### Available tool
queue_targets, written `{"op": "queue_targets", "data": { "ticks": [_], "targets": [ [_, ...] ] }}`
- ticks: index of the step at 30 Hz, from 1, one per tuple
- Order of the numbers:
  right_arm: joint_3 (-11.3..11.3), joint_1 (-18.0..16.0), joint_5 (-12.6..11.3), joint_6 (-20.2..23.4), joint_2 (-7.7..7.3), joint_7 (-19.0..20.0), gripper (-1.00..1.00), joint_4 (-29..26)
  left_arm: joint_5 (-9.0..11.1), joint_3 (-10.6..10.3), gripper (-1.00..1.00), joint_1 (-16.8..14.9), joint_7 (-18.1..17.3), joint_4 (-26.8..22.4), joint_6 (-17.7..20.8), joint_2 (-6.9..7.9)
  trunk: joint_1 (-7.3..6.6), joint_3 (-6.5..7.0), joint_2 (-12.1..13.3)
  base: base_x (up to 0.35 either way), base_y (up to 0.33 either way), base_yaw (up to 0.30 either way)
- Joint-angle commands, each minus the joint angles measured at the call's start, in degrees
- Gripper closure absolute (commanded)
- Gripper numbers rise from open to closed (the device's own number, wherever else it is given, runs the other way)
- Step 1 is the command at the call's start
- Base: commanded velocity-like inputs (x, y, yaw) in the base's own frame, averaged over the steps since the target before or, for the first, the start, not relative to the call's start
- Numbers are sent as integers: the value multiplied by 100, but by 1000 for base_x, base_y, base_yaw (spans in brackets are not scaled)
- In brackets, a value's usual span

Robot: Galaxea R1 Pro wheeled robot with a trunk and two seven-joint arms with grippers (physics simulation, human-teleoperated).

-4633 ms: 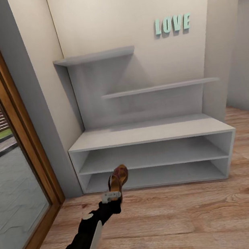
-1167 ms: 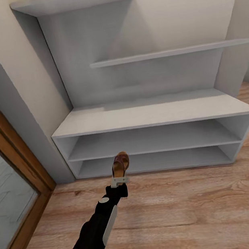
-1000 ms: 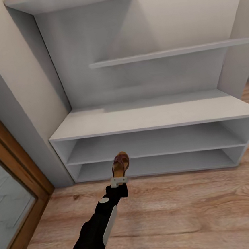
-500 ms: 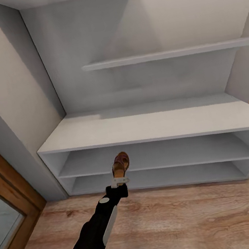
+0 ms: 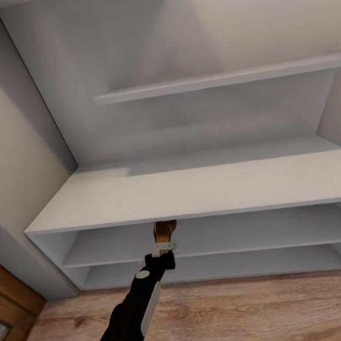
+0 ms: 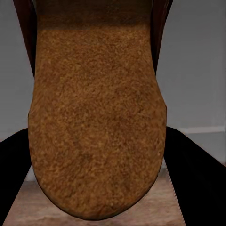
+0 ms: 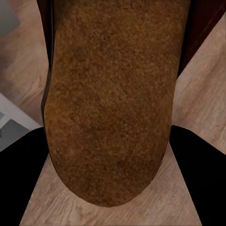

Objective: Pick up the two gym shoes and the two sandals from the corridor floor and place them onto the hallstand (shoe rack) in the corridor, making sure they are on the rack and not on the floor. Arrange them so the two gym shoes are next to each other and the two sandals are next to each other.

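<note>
robot now closer to the hallstand (image 5: pixel 196 188) | camera view shifts with it | sandal (image 5: pixel 164 231) tip in left tool (image 5: pixel 163 247) now overlaps bench top's front edge

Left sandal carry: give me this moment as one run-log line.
left gripper: shut on sandal | sandal: off floor, before hallstand | right gripper: holds sandal | rack: none placed

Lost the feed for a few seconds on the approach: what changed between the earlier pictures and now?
The base and head have closed in on the hallstand, so the whole view shifted; the LOVE sign and most of the window have left the frame. The left gripper still holds its sandal out ahead, toe now tucked under the bench top's front edge. The right wrist view shows a second sandal between the fingers. Shelves bare as before.
</note>
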Motion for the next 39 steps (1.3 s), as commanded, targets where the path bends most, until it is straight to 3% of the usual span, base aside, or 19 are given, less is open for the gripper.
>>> {"op": "queue_targets", "data": {
  "ticks": [1, 14, 25, 39],
  "targets": [
    [-27, -9, -28, 36, 2, 11, 100, -3, 57, -21, 100, -4, 51, -10, 26, 4, 2, -5, -2, 344, -91, 0],
    [-27, -9, -28, 36, 0, 10, 100, -4, 59, -20, 100, 0, 51, -10, 21, 6, 2, -5, -2, 110, -10, 0],
    [-27, -10, -28, 37, 1, 10, 100, -3, 59, -20, 100, 1, 51, -10, 21, 6, 2, -5, -2, 282, 0, 0],
    [-27, -11, -28, 36, 4, 10, 100, -3, 61, -21, 100, 1, 47, -4, 22, 6, 2, -5, -2, 19, 0, 0]
  ]
}}
